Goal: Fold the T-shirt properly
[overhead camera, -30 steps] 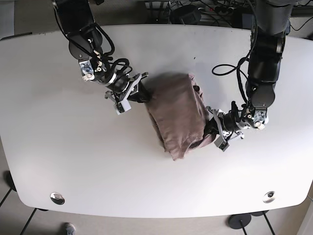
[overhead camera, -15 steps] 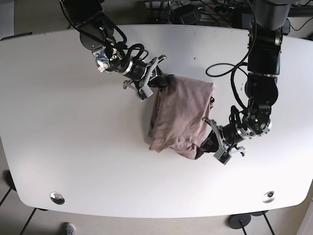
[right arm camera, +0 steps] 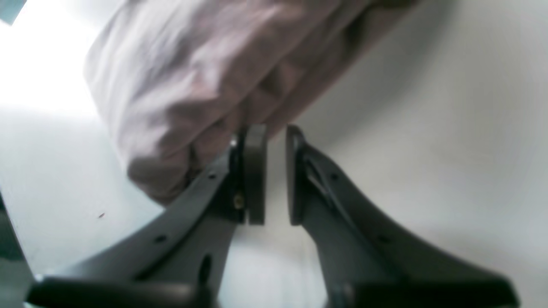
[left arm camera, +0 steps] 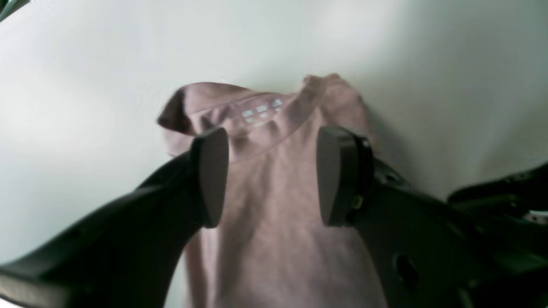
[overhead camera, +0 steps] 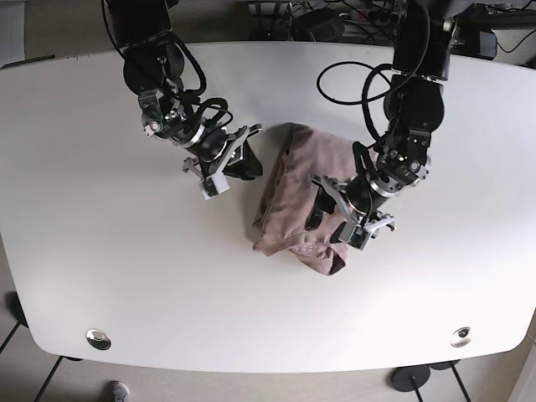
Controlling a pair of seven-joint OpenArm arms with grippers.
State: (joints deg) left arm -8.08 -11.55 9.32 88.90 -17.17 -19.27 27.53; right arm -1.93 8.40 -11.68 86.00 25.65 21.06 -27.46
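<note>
T-shirt (overhead camera: 300, 194) bunched on table (overhead camera: 100, 251), left tool (left arm camera: 274, 175) spread over blurred collar, right tool (right arm camera: 276, 171) nearly closed, seemingly empty.

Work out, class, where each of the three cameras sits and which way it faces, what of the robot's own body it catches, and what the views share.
Base: overhead, looking straight down on the white table, both arms, the left tool and the right tool.
Left wrist: on the left arm, facing forward past its open tool over the T-shirt.
Right wrist: low on the right arm, facing past its nearly shut tool at the shirt's bunched edge.
Shared: all three show the pink T-shirt on the white table.
</note>
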